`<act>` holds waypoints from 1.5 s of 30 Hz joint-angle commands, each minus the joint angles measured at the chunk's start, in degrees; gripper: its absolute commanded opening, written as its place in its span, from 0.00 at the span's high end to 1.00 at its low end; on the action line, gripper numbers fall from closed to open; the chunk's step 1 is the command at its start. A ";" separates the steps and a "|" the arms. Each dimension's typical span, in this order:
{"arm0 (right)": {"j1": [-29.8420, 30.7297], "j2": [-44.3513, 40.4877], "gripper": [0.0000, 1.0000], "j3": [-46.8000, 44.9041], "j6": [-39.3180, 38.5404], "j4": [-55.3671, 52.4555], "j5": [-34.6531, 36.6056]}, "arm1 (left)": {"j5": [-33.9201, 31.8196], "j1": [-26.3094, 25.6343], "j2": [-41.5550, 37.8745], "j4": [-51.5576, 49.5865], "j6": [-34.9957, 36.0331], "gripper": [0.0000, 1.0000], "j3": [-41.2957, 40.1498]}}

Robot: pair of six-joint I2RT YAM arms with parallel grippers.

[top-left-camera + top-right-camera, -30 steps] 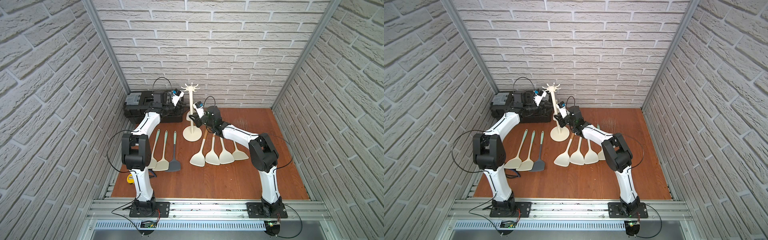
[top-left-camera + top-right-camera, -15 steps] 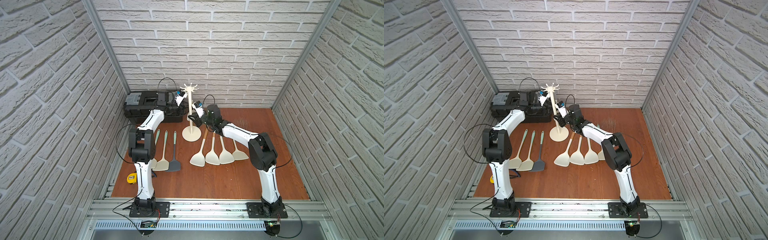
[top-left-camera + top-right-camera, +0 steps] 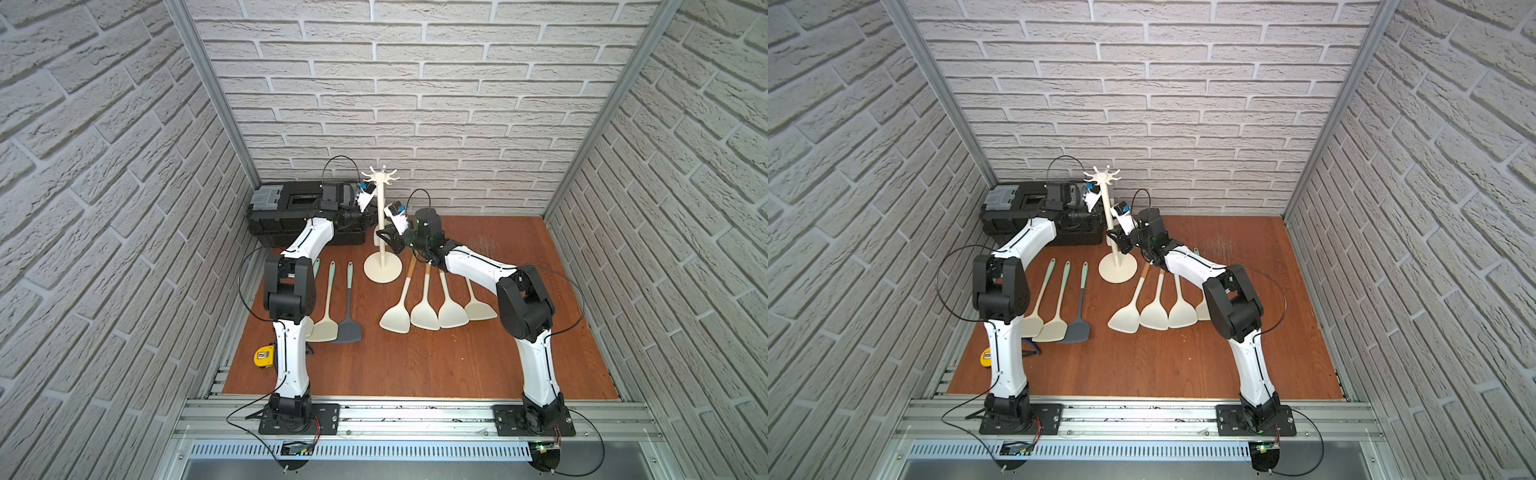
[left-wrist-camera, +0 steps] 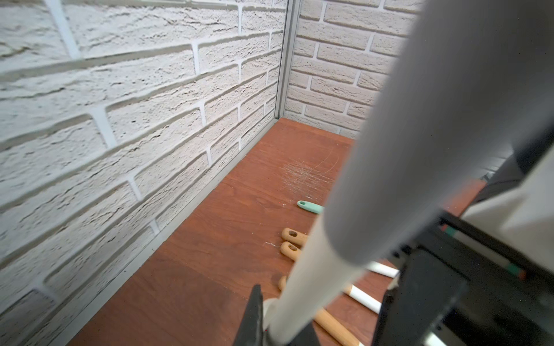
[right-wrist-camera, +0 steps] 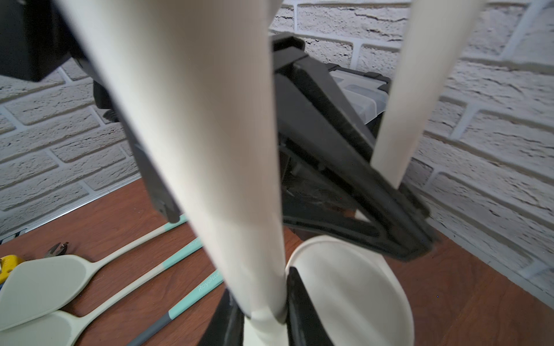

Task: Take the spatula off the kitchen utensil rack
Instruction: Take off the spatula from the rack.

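One spatula [image 5: 419, 90] pinched in left gripper [image 5: 419, 233], rack pole [image 5: 209, 119] in right gripper [image 5: 263, 313]

Your left arm [image 3: 309, 243] stretched far back, left gripper [image 4: 326, 278] pinched on spatula [image 5: 398, 119], right arm [image 3: 478, 266] bent low, right gripper [image 5: 263, 287] clamped round rack [image 5: 224, 149].

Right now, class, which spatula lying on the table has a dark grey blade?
The dark grey spatula, farthest from the left arm in the row of three beside it; every other blade is cream.
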 commanded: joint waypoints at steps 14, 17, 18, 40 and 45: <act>0.94 1.60 0.97 -3.60 3.68 -2.81 -3.92 | -6.09 2.13 -6.79 16.70 -11.66 1.00 -7.50; 0.92 1.48 0.97 -4.02 3.77 -2.48 -3.54 | -6.70 2.62 -7.41 18.48 -13.06 1.00 -7.96; 0.92 1.40 0.97 -4.19 3.81 -2.39 -3.52 | -7.05 2.72 -7.73 18.58 -13.05 1.00 -8.09; 0.96 -12.30 0.23 -0.70 3.92 -27.77 2.28 | -30.69 5.69 -31.94 2.72 -0.05 1.00 -23.02; 1.02 -20.45 0.24 -11.54 8.51 -26.19 4.58 | -32.12 5.35 -38.06 -0.50 -5.89 1.00 -29.06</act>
